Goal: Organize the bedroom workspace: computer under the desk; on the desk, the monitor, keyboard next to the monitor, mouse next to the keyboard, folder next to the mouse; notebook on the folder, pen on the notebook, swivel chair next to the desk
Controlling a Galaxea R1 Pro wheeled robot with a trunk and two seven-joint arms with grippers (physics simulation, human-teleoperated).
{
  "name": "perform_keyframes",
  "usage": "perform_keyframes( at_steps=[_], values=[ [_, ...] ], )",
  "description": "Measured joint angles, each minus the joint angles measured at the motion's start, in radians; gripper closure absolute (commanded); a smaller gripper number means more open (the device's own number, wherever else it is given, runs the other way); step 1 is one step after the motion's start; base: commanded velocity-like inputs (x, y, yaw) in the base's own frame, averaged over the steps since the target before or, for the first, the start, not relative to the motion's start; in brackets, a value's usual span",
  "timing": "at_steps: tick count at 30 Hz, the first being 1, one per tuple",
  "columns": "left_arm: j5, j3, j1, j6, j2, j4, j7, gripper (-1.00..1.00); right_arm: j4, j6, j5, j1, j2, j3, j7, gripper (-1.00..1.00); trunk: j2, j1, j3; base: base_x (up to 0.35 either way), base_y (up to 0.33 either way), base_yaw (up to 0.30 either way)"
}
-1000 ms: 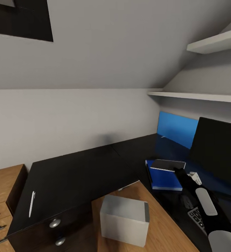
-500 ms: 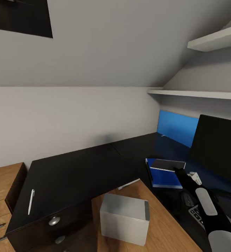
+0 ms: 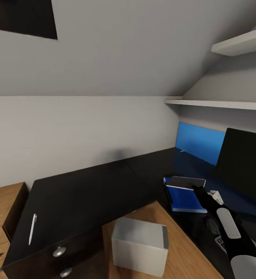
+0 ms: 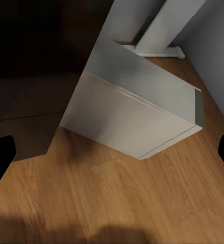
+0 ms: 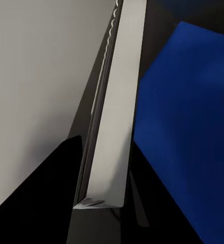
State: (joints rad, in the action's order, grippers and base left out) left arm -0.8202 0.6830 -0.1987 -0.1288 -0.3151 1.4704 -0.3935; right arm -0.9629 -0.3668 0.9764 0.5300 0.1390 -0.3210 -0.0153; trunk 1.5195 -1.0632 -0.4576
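In the head view the grey notebook (image 3: pixel 185 182) sits over the far end of the blue folder (image 3: pixel 184 198), which lies on the black desk (image 3: pixel 89 190). My right gripper (image 3: pixel 196 188) is shut on the notebook's near edge. The right wrist view shows the notebook (image 5: pixel 114 112) edge-on between the dark fingers (image 5: pixel 46 203), above the folder (image 5: pixel 188 117); whether they touch I cannot tell. The white pen (image 3: pixel 32 229) lies far left on the desk. The monitor (image 3: pixel 244 162) stands at the right, with a corner of the keyboard (image 3: pixel 221 241) before it. My left gripper (image 4: pixel 113 155) hangs open over the computer (image 4: pixel 137 112), which stands on the floor (image 3: pixel 139 246).
A blue wall panel (image 3: pixel 199 143) lines the wall behind the monitor, with two white shelves (image 3: pixel 221 104) above it. A light-wood cabinet (image 3: pixel 4 217) adjoins the desk's left end. The dark drawer unit (image 3: pixel 59 252) sits under the desk. A dark skylight (image 3: pixel 23 17) is overhead.
The head view has drifted slightly, shifting the whole picture. The right gripper still holds the notebook over the folder, and nothing on the desk has moved.
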Motion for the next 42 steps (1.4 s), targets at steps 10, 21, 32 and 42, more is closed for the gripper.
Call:
perform_keyframes(
  at_steps=[10, 21, 32, 42],
  values=[
    [0.001, 0.003, 0.0, 0.0, 0.001, 0.0, 0.001, -1.0, 0.0, 0.0, -0.001, 0.0, 0.0, 0.0, 0.0, 1.0, 0.0, 0.0, 0.0, 0.115, 0.002, 0.0],
    [0.001, 0.002, 0.0, 0.0, 0.002, 0.0, 0.0, -1.0, 0.0, 0.0, -0.001, 0.0, 0.001, -0.001, 0.0, 1.0, 0.0, 0.0, 0.0, 0.006, 0.0, 0.0],
    [0.0, 0.001, 0.0, 0.0, 0.002, 0.0, 0.0, -1.0, 0.0, 0.0, -0.002, 0.0, 0.001, 0.0, 0.0, 1.0, 0.077, -0.042, -0.034, 0.0, 0.0, 0.0],
    [-0.001, 0.0, 0.0, -0.001, 0.002, 0.0, 0.0, -1.0, -0.001, 0.0, -0.001, 0.0, 0.001, -0.001, 0.0, 1.0, 0.119, -0.065, -0.053, 0.0, 0.0, 0.0]
  ],
)
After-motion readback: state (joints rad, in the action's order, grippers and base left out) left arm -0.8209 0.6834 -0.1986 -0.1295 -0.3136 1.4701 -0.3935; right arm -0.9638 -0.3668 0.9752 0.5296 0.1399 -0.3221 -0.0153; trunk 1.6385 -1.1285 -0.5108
